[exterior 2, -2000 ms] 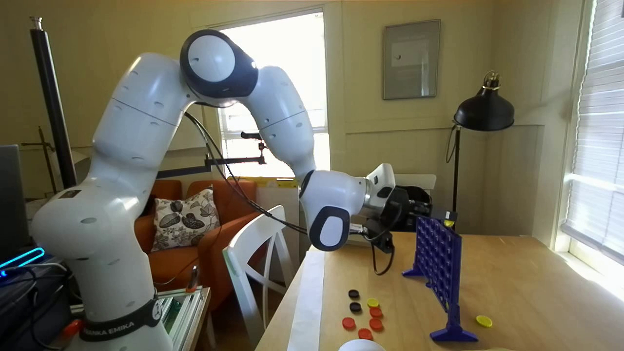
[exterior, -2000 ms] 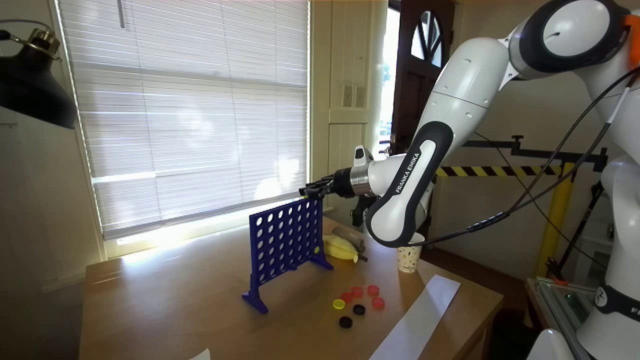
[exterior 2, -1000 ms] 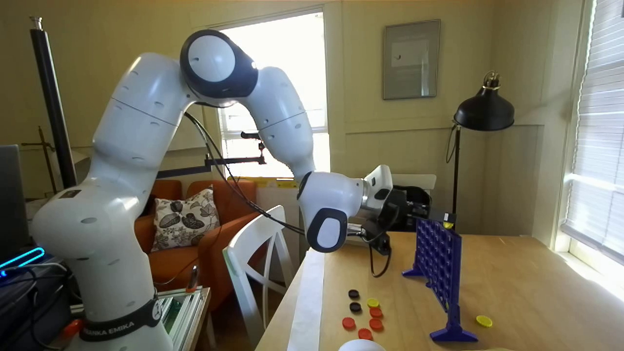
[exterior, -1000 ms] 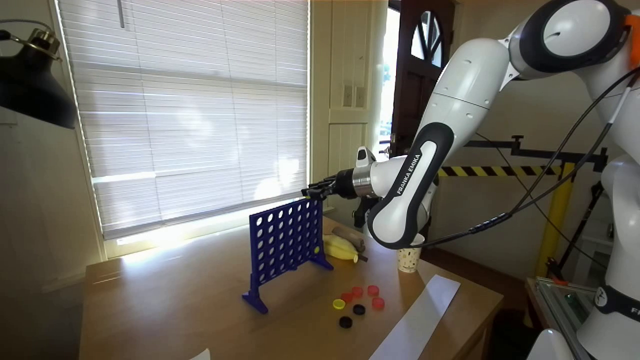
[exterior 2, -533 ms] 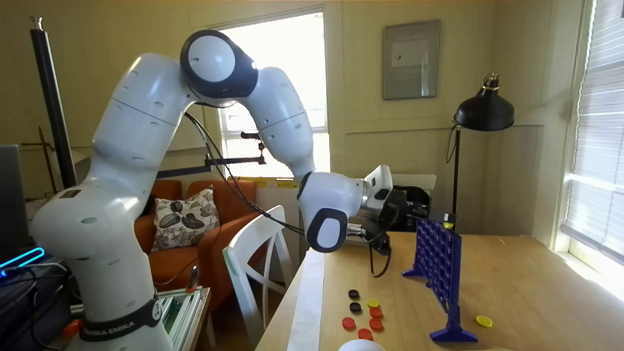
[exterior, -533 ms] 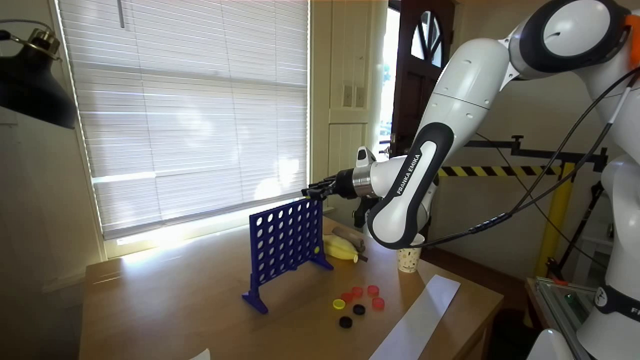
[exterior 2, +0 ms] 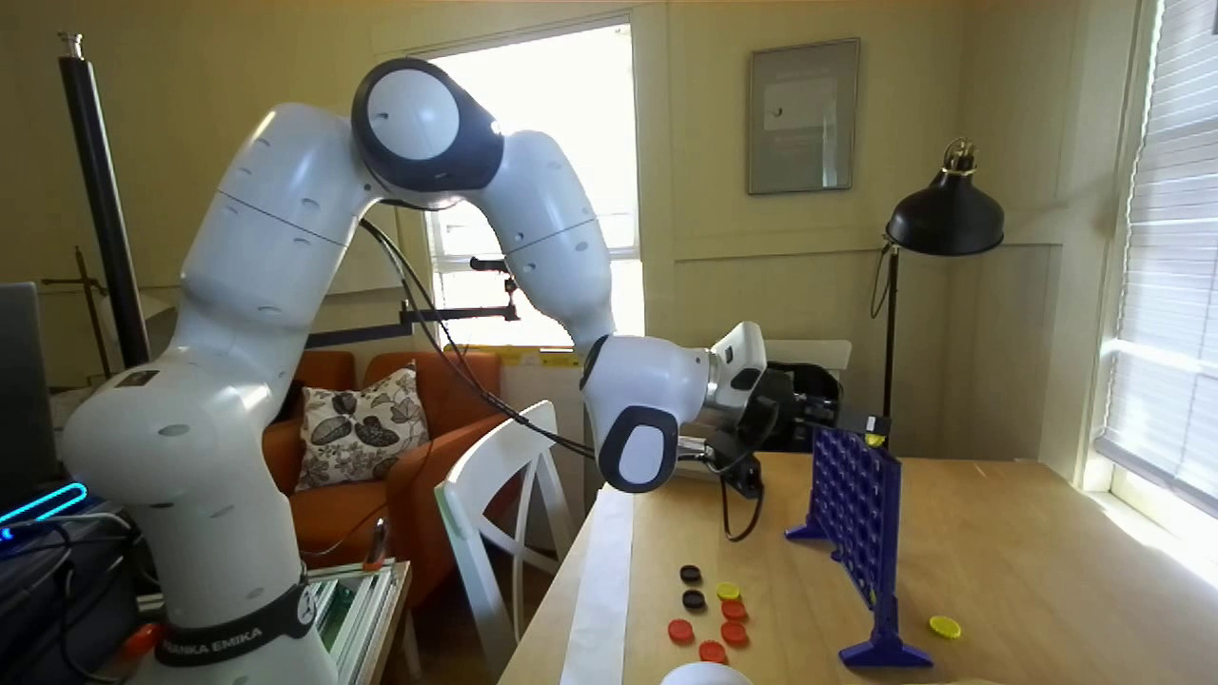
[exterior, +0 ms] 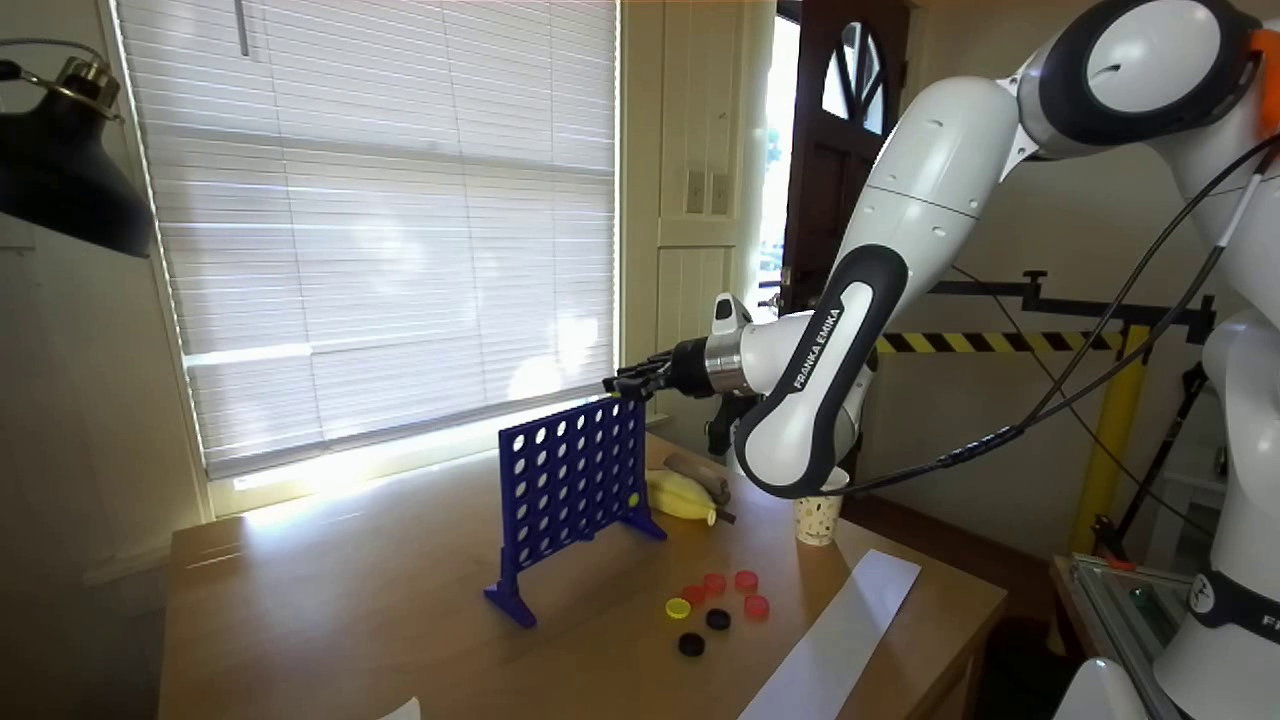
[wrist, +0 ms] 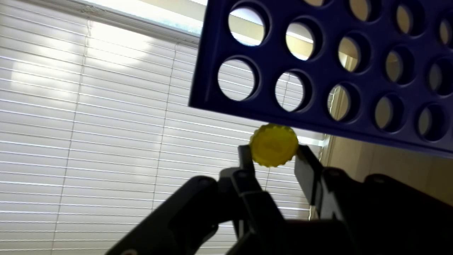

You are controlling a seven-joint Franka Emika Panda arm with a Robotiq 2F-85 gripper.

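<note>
In the wrist view my gripper [wrist: 274, 153] is closed on a yellow disc [wrist: 273, 144] with a scalloped edge, pinched between the fingertips by its sides. The disc stands right at the top edge of a blue upright grid board [wrist: 211, 97] with rows of round holes, near one corner. Whether disc and board touch I cannot tell. In both exterior views the gripper [exterior: 618, 388] is over the end of the board [exterior: 508, 545], and a bit of the yellow disc [exterior 2: 874, 439] shows under the fingertips. The board stands on two feet on the wooden table.
Several red discs [exterior 2: 680, 632], two black discs [exterior: 718, 619] and a yellow disc [exterior: 678, 608] lie before the board. Another yellow disc [exterior 2: 945, 627] is on its window side. Nearby are a yellow banana-like object [exterior: 680, 497], a patterned cup [exterior: 816, 520] and a white strip [exterior: 835, 640].
Compared with two seconds ago, the gripper and its disc have shifted very slightly down and back toward the robot's base. Over the last second nothing visibly moves.
</note>
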